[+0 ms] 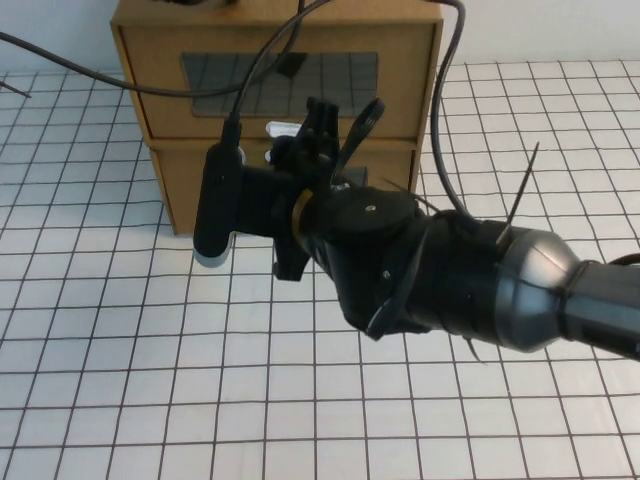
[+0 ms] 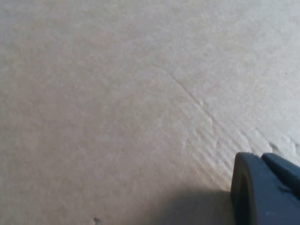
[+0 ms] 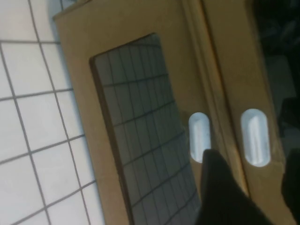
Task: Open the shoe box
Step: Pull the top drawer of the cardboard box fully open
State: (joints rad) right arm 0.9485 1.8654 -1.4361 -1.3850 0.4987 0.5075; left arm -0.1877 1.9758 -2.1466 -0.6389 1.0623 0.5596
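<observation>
Two brown cardboard shoe boxes are stacked at the back of the table, the upper box (image 1: 280, 75) on the lower box (image 1: 185, 190). Each front has a dark window (image 3: 140, 126) and a pale oval finger hole (image 3: 198, 136). My right gripper (image 1: 335, 125) is held out level against the fronts, at the seam between the boxes. It is open (image 3: 253, 161), and its two dark fingers straddle the second oval hole (image 3: 255, 137) without holding anything. My left gripper (image 2: 269, 187) just shows at the top edge of the high view. Two dark fingertips show, close to bare cardboard (image 2: 117, 103).
The boxes stand on a white tabletop with a grid pattern (image 1: 120, 380). Black cables (image 1: 120, 85) run across the upper box and over my right arm (image 1: 450, 270), which fills the middle of the high view and hides part of the lower box.
</observation>
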